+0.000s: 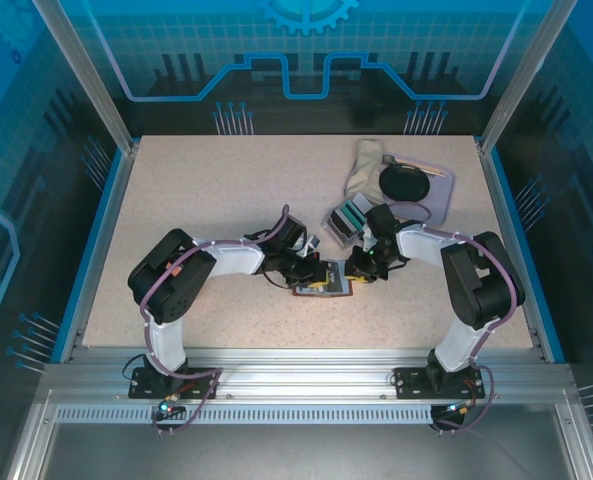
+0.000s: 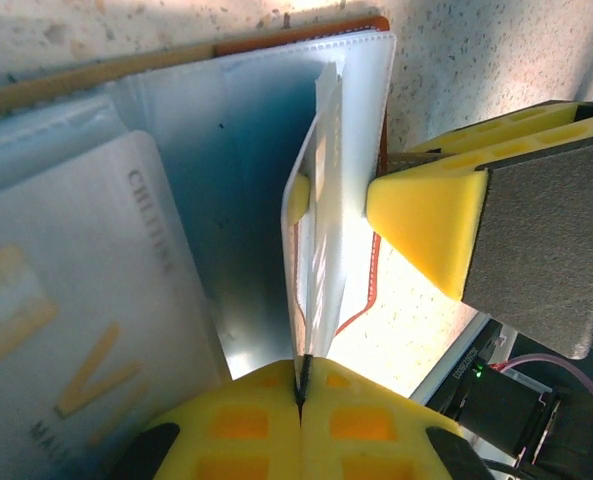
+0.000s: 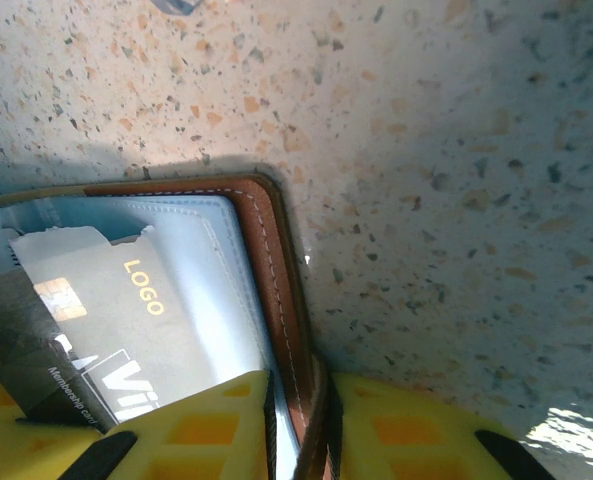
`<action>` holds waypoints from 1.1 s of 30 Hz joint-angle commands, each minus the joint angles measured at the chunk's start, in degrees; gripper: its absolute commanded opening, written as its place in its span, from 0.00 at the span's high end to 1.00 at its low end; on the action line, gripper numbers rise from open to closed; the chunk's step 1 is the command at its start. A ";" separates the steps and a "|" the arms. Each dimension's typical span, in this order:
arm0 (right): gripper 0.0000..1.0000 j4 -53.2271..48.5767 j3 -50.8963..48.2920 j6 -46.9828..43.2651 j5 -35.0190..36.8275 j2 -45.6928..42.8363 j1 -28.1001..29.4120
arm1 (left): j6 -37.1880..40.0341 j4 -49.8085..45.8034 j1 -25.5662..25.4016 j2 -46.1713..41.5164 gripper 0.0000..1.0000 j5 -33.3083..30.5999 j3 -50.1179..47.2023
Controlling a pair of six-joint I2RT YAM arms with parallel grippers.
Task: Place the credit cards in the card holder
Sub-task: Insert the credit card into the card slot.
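Left pincer (image 2: 301,400) pinching credit card (image 2: 311,300) | right pincer (image 3: 301,412) clamping card holder (image 3: 276,262)

The card holder (image 3: 276,260) looks like smooth brown leather with pale stitching along its edge. Its inner pockets (image 2: 236,200) are translucent and faintly glossy, perhaps vinyl. The dark credit card (image 3: 126,310) has a glossy face with gold print. The pale credit card (image 2: 76,300) shows milky under the pocket film. The bench (image 3: 426,150) is speckled, stone-like and matt. The fingers (image 2: 426,215) are moulded yellow plastic, one backed by rough dark grey padding (image 2: 546,250).
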 commanded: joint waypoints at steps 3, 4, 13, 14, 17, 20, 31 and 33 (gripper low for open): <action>0.79 1.21 -1.27 -0.42 0.81 3.22 0.56 | -1.25 -0.95 -0.51 1.54 0.94 4.87 1.02; 0.79 1.32 -1.29 -0.33 0.68 3.28 0.56 | -1.11 -1.07 -0.66 1.87 0.94 5.15 1.52; 0.79 1.13 -1.27 -0.15 1.16 2.37 0.56 | -0.50 -3.90 -0.87 2.50 0.81 3.15 2.78; 0.79 1.06 -1.27 -0.10 1.20 2.32 0.55 | -0.30 -4.36 -0.82 2.33 0.81 2.76 2.62; 0.79 0.82 -1.11 -0.15 1.34 2.14 0.39 | -0.62 -4.77 -0.86 1.54 0.80 1.41 2.25; 0.79 0.20 -0.94 -0.50 1.62 1.66 0.20 | -0.54 -5.97 -0.87 0.03 0.79 -0.54 1.82; 0.79 0.04 -0.74 -0.78 1.01 1.59 0.04 | 0.03 -7.83 -0.87 -2.29 0.76 -3.25 1.58; 0.79 0.16 -0.67 -0.78 0.77 1.78 0.01 | 0.37 -8.53 -0.87 -2.47 0.80 -3.73 1.68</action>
